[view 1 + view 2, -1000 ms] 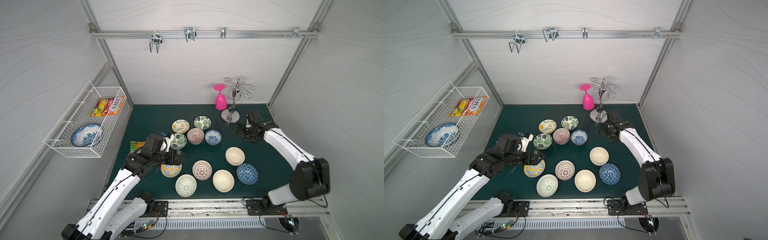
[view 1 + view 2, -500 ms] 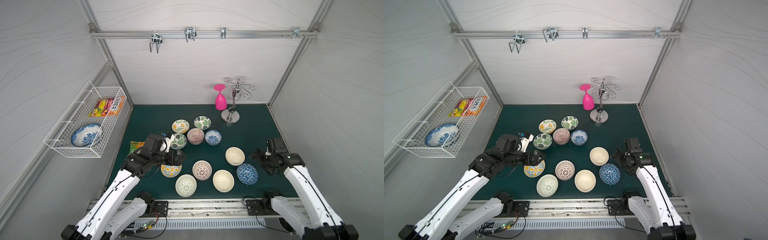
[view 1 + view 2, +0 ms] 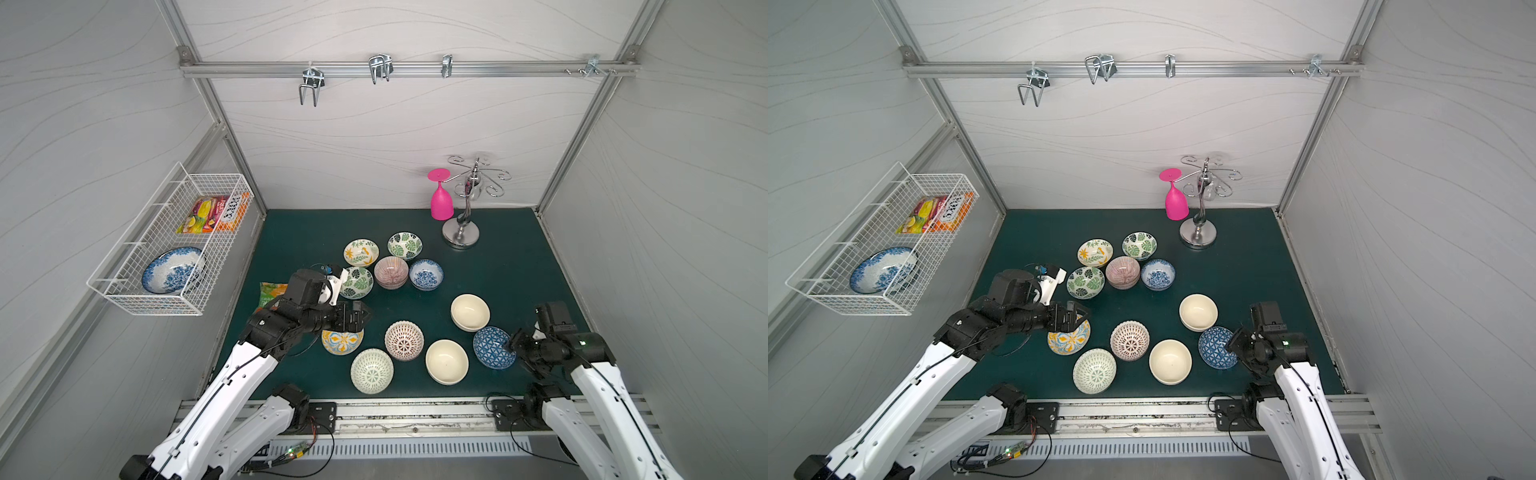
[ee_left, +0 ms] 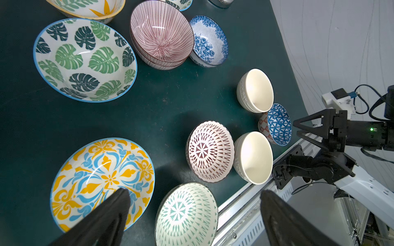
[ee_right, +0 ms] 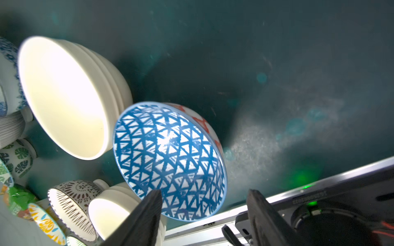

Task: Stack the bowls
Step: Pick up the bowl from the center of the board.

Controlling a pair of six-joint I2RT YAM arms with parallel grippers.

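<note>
well, from where i stand this looks like the start of a pick. the right gripper (image 5: 203,192) sits low at the front-right of the green table (image 3: 519,257), its jaws standing apart with nothing clamped, one finger over the inside of the blue triangle bowl (image 3: 490,349) and the other outside its near rim. that bowl rests upright on the mat, just beside the rear cream bowl (image 3: 470,311). the left gripper (image 3: 360,319) hangs wide open and empty above the back edge of the yellow floral bowl (image 3: 340,343). most bowls lie single, so i'd judge the stacking barely begun, though the pink-striped bowl (image 3: 391,271) seems already doubled. next, i reckon, the right jaws need to pinch that thin rim squarely, lift without tipping, and carry it over to the blue flowered bowl (image 3: 426,274) in the back cluster.
</note>
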